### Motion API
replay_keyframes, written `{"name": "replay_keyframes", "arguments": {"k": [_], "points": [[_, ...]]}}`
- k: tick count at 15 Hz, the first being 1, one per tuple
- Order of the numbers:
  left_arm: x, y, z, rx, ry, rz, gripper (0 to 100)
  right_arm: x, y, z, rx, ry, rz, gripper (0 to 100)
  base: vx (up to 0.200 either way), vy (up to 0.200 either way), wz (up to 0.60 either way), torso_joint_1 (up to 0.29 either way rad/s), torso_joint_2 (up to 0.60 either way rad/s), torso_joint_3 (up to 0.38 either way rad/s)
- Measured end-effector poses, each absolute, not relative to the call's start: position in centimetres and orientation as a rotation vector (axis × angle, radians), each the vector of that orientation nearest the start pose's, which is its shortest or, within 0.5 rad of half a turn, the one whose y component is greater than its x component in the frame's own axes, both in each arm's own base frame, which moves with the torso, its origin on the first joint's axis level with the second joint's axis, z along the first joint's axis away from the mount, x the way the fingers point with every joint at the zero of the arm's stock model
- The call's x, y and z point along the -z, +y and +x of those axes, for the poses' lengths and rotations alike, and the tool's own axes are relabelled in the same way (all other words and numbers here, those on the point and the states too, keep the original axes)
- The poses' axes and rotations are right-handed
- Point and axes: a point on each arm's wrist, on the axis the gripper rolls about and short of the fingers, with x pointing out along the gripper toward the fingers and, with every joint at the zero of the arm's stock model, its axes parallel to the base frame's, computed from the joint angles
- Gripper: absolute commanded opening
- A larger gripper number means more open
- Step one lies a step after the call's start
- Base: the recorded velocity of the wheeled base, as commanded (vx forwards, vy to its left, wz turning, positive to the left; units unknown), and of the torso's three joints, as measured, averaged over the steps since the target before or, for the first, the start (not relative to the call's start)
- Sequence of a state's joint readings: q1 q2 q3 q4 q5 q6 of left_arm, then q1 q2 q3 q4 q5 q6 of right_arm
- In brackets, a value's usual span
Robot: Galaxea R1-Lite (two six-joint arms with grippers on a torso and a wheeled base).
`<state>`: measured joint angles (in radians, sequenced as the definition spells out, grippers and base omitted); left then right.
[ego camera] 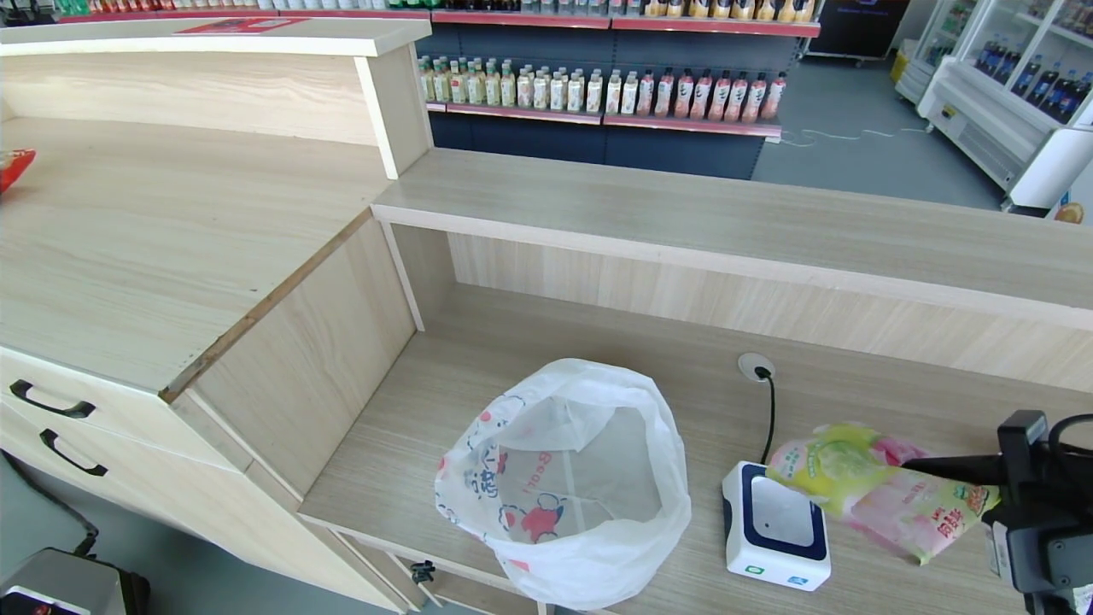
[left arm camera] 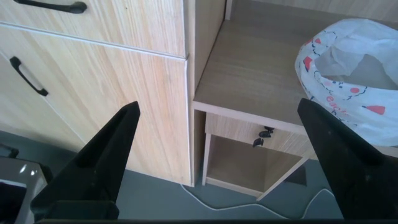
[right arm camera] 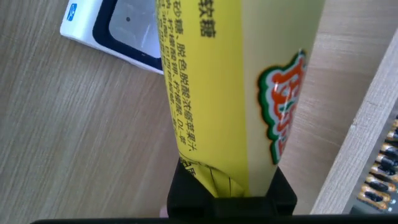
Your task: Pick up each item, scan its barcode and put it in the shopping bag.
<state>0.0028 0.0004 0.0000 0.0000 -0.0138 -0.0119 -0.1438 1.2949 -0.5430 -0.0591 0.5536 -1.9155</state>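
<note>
One snack packet (ego camera: 879, 491) is clamped in the right pincer (ego camera: 956, 487) at lower right, its long axis pointing left toward the scanner (ego camera: 775, 525) just beside it. The shopping bag (ego camera: 675, 478) stands farther left. The left pincer (left arm camera: 219, 106) hangs apart, off the bench (ego camera: 410, 453).

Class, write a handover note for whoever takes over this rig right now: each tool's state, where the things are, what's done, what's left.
Left tool: open, empty, high by the drawers.
Right tool: shut on the packet, held beside the scanner.
Bag: open on the counter, left of the scanner, looks empty.
Done: packet picked up.
Left: scan it, then bag it.
</note>
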Motion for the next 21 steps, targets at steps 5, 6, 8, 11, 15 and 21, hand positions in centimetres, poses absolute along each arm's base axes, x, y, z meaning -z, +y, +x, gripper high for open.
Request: {"name": "replay_keyframes", "arguments": {"k": [5, 6, 8, 11, 15, 21], "points": [[-7.5, 0.0, -2.3, 0.011, 0.000, -0.012, 100, -19.4, 0.3, 12.4, -0.693, 0.118, -1.020, 0, 0.000, 0.000, 0.00, 0.000, 0.00, 0.000], [-7.5, 0.0, -2.3, 0.011, 0.000, -0.011, 100, -19.8, 0.5, 11.4, -0.666, 0.128, -0.907, 0, 0.000, 0.000, 0.00, 0.000, 0.00, 0.000], [-7.5, 0.0, -2.3, 0.011, 0.000, -0.012, 100, -20.3, 0.6, 9.7, -0.593, 0.149, -0.756, 0, 0.000, 0.000, 0.00, 0.000, 0.00, 0.000], [-7.5, 0.0, -2.3, 0.011, 0.000, -0.012, 100, -20.3, 0.6, 8.4, -0.522, 0.188, -0.666, 0, 0.000, 0.000, 0.40, 0.005, 0.00, 0.002], [-7.6, 0.0, -2.3, 0.011, 0.000, -0.012, 100, -20.2, 0.8, 8.0, -0.482, 0.213, -0.621, 0, 0.000, 0.000, 0.60, 0.002, 0.00, 0.002], [-7.6, 0.0, -2.3, 0.011, 0.000, -0.011, 100, -19.7, 1.3, 9.6, -0.478, 0.311, -0.552, 0, 0.000, 0.000, 0.30, 0.000, 0.00, 0.002]]}}
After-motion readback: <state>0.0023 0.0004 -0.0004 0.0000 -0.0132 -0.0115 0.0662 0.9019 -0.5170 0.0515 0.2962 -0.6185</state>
